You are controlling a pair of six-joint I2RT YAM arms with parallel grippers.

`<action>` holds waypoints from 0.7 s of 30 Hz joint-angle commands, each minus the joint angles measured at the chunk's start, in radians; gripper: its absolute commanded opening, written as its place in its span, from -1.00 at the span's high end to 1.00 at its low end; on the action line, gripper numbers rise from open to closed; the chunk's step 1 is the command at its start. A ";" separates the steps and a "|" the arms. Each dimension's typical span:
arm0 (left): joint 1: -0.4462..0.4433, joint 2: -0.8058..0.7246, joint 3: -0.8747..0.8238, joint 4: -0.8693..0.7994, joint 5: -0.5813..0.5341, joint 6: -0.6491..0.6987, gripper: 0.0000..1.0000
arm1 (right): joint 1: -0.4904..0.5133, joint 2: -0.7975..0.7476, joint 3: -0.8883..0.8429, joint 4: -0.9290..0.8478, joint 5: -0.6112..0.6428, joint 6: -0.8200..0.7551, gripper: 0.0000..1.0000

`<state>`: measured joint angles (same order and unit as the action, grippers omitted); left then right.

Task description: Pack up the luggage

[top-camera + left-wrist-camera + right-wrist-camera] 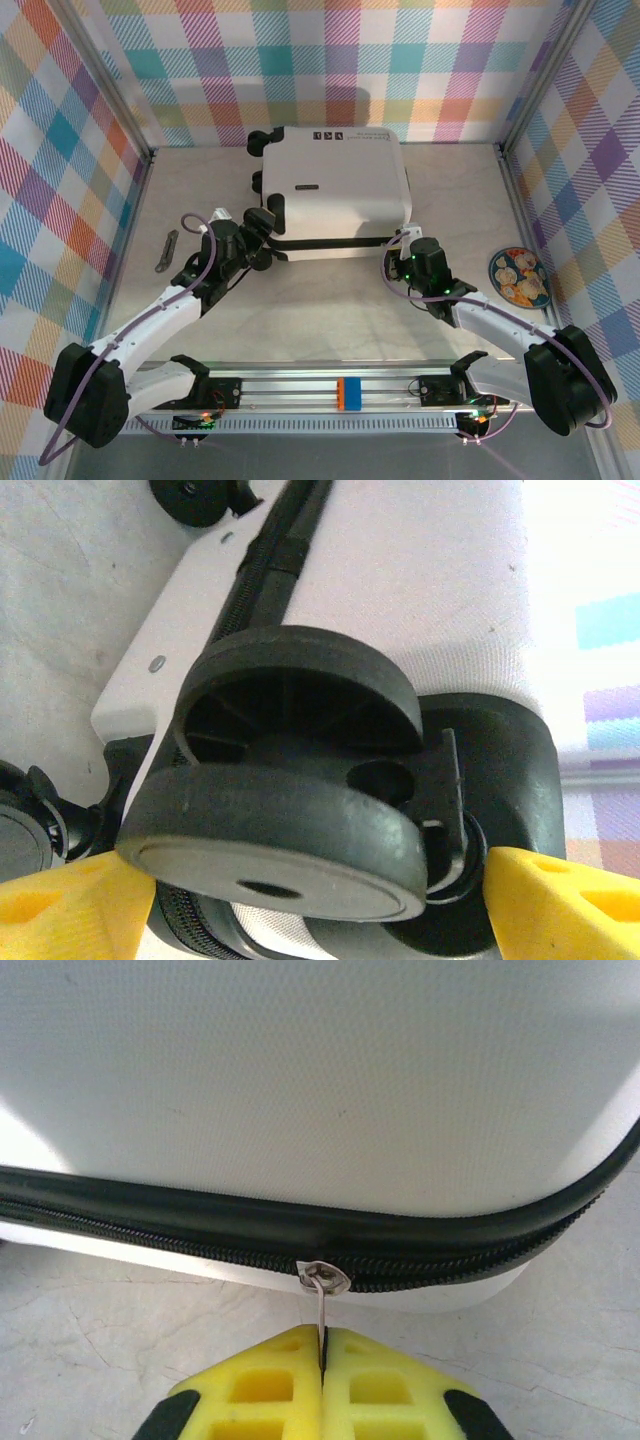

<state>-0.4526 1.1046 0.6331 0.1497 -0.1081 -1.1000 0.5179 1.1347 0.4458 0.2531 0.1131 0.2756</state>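
Our left arm stretches forward, its left gripper (310, 880) spread wide around a wheel (290, 810) of the luggage (340, 190), perhaps just touching it; our right gripper (322, 1360), held low, pinches the zipper pull (322, 1305).

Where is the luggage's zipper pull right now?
In the right wrist view, the zipper pull hangs from the luggage seam, pinched in the right end effector, near the case's near-right corner.
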 commanded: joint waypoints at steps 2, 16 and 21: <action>-0.017 0.043 -0.004 0.010 -0.147 -0.090 -0.55 | 0.031 -0.046 -0.023 0.051 -0.037 -0.006 1.00; -0.004 0.126 0.060 0.003 -0.336 -0.128 -0.61 | 0.064 -0.078 -0.041 0.044 -0.025 -0.004 1.00; 0.012 0.131 0.073 0.091 -0.236 -0.075 -0.67 | 0.067 -0.093 -0.050 0.033 -0.017 -0.006 1.00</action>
<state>-0.4557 1.2362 0.6651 0.1413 -0.3687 -1.2140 0.5713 1.0805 0.4049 0.2531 0.1085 0.2760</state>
